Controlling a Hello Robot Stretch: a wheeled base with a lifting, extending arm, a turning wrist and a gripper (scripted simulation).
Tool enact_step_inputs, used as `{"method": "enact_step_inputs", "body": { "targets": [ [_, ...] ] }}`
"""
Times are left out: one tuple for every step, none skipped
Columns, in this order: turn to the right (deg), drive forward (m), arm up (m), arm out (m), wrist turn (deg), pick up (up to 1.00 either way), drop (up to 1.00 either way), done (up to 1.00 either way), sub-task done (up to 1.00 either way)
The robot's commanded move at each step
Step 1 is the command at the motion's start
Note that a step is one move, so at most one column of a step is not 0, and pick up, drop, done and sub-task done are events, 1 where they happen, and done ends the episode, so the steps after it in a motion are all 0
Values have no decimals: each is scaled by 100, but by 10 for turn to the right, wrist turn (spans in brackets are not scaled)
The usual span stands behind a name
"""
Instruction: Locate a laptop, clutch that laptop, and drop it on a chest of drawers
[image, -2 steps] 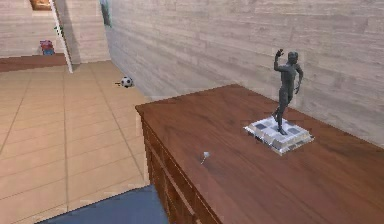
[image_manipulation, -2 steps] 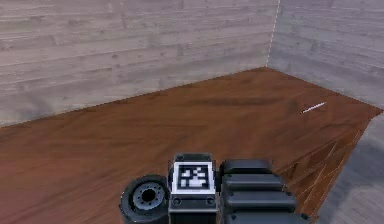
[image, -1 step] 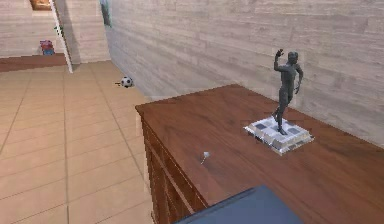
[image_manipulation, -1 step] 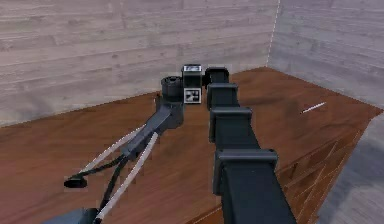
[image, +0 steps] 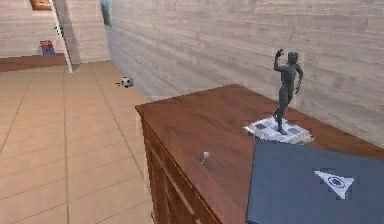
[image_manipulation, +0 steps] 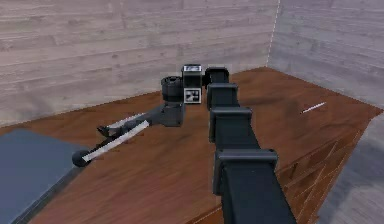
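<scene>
Ball (image: 127, 81): on the tiled floor beside the plank wall, well apart from the furniture.
Chest of drawers (image: 190, 120): brown wood, its broad top running to the forward view's right.
Statue (image: 287, 85): dark figure, upright on a checkered base on that top.
Laptop (image: 315, 185): closed, blue-grey, flat on the chest's top, lower right.
Gripper (image_manipulation: 92, 144): low above the wood, fingertips just beside the laptop's edge; cannot tell its grip state or whether it holds anything.
Arm (image_manipulation: 235, 140): dark bar reaching across the top.
Thin stick (image_manipulation: 313, 107): lying on the wood, far right.
</scene>
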Motion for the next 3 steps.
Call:
{"method": "enact_step_inputs", "body": {
  "targets": [
    [0,0,0,0,450,0,0,0,0],
    [0,0,0,0,60,0,0,0,0],
    [0,0,-12,0,0,0,0,0,0]
  ]
}}
